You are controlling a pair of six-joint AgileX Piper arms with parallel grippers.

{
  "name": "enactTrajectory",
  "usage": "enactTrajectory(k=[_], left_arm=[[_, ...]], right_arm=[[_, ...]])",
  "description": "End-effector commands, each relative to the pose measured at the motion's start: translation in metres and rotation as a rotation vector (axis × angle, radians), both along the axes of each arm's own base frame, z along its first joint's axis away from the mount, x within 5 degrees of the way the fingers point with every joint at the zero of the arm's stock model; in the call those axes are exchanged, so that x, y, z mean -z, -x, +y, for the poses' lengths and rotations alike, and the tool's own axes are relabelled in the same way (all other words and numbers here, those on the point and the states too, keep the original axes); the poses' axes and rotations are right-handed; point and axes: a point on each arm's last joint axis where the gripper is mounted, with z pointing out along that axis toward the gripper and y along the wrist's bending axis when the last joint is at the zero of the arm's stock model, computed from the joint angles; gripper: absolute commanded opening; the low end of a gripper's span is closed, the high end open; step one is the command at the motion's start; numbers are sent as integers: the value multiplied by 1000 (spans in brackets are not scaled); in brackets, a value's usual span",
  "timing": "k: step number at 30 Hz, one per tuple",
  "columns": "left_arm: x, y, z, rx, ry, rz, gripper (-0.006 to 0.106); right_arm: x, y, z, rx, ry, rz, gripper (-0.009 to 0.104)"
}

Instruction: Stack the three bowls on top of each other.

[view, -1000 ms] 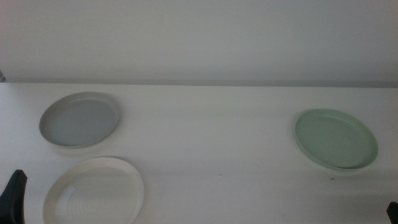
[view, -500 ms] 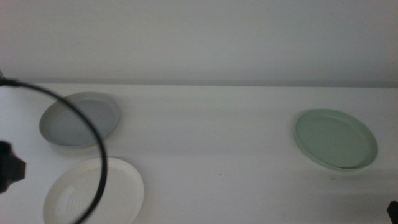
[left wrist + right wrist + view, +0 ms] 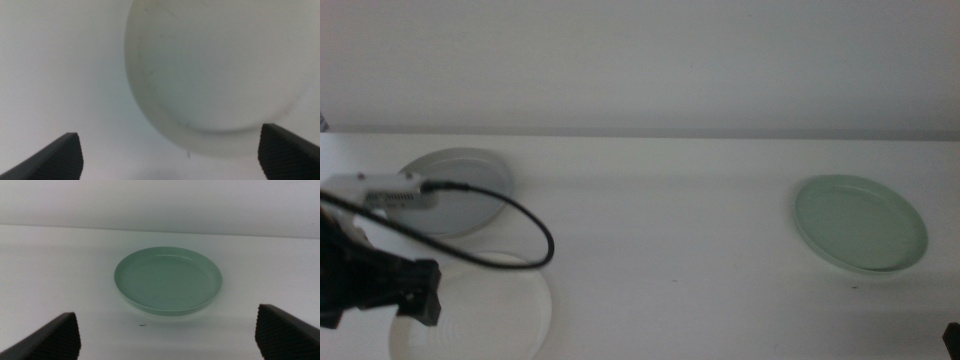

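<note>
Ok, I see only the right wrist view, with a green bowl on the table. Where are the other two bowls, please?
Observer: The grey bowl and the white bowl lie at the table's left side in the middle view, apart from the green bowl.
Operator: Is the left arm working?
Observer: Yes, the left gripper hangs over the white bowl's rim, jaws wide open.
Operator: Is any bowl stacked?
Observer: No, all three lie separately on the table. The right gripper is open, short of the green bowl.
</note>
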Motion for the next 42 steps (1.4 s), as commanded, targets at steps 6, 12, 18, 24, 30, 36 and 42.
enactTrajectory(k=[6,12,18,24,30,36,42], left_arm=[[39,-8,3,10,-31,-63,92],[66,-18,4,16,-30,5,92],[80,-23,5,24,-43,34,89],[86,-23,6,40,-56,60,41],[83,-25,7,33,-65,52,-2],[9,-29,-17,25,-31,52,-1],[-32,-58,-65,134,13,59,-1]], right_arm=[[12,1,-1,9,9,-5,93],[12,1,-1,9,9,-5,93],[12,1,-1,9,9,-5,93],[12,1,-1,9,9,-5,93],[12,1,-1,9,9,-5,93],[12,1,-1,9,9,-5,93],[12,1,-1,9,9,-5,93]])
